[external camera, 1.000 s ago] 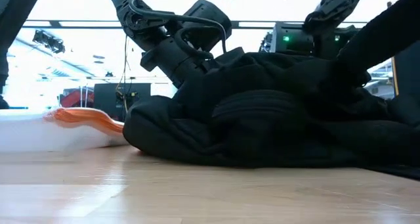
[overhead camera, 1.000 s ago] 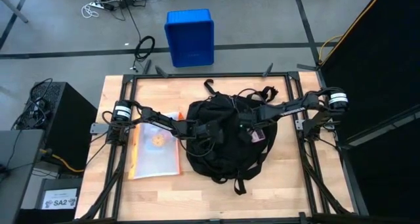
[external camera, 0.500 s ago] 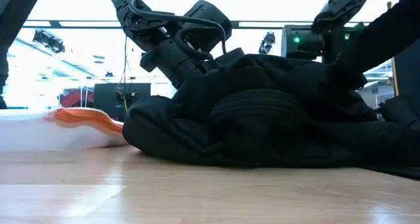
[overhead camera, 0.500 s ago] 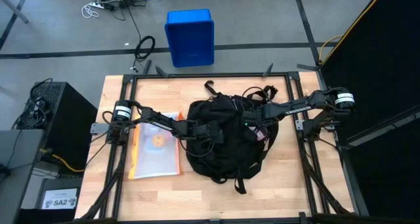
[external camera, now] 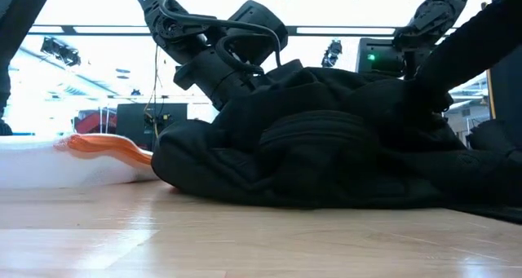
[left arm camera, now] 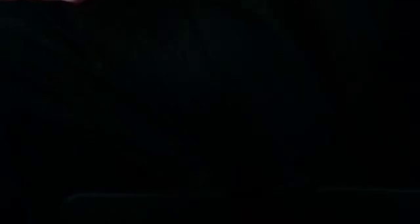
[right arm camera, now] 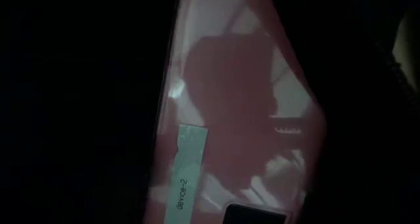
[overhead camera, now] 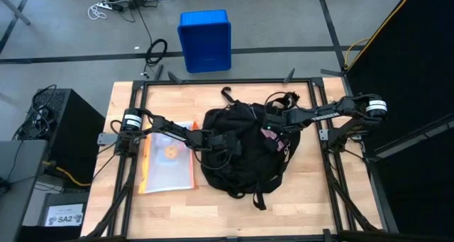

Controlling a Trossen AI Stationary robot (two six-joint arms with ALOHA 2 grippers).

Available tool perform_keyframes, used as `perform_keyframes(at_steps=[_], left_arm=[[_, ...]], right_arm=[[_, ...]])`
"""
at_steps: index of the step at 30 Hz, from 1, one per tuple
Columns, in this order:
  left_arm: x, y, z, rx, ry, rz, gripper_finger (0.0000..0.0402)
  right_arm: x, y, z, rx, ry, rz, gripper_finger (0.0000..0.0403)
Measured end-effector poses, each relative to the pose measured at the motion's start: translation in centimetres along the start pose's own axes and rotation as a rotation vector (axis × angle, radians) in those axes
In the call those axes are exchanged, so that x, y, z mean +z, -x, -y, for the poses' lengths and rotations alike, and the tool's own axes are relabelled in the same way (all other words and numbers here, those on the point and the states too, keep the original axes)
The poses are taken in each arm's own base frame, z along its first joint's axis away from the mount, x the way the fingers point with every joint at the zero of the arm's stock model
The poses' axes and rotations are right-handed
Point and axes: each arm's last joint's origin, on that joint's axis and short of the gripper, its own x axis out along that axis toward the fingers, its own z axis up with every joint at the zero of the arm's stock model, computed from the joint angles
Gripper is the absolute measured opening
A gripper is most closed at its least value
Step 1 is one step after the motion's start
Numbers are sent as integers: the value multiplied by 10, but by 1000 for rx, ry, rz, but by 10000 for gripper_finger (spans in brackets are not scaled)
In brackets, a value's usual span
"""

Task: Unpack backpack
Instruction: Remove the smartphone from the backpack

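"device-2" — pale strip label (right arm camera: pixel 182 177) on pink pouch (right arm camera: pixel 236 112); "SA2" — floor placard (overhead camera: pixel 64 218) (beside table).

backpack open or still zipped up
Open. In the high view the backpack gapes near the right gripper, with a pink item showing there; the right wrist view looks onto that pink item between dark fabric.

The big black backpack (overhead camera: pixel 245 153) is soft, matt cloth; the pale wooden bench (overhead camera: pixel 305 199) has a smooth, slightly glossy finish.
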Motion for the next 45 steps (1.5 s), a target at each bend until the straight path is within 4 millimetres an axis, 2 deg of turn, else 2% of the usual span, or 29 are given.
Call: perform_keyframes(at_steps=[3,10,18,19,20,22,28,31,33,35,38,41,45], left_arm=[[0,0,0,0,-4,3,0],[0,0,0,0,-5,6,0],[0,0,0,0,-7,8,0],[0,0,0,0,-7,8,0],[0,0,0,0,-7,8,0],[0,0,0,0,-7,8,0],[0,0,0,0,-7,8,0],[1,0,0,1,-6,9,0],[1,0,0,1,-6,9,0],[1,0,0,1,-6,9,0],[1,0,0,1,-6,9,0],[1,0,0,1,-6,9,0],[0,0,0,1,-6,8,0]], right_arm=[[0,0,0,2,15,-1,329],[-1,4,0,13,40,3,329],[2,24,-5,55,65,56,319],[3,28,-6,62,64,75,308],[4,32,-8,78,68,89,252],[4,38,-9,92,70,112,199],[5,61,-9,163,64,189,105],[3,63,-8,165,76,190,67],[3,59,-8,162,92,174,58],[1,51,-10,149,116,136,65],[0,37,-15,124,161,80,104],[2,24,-21,101,186,68,166],[10,17,-25,113,185,98,258]])
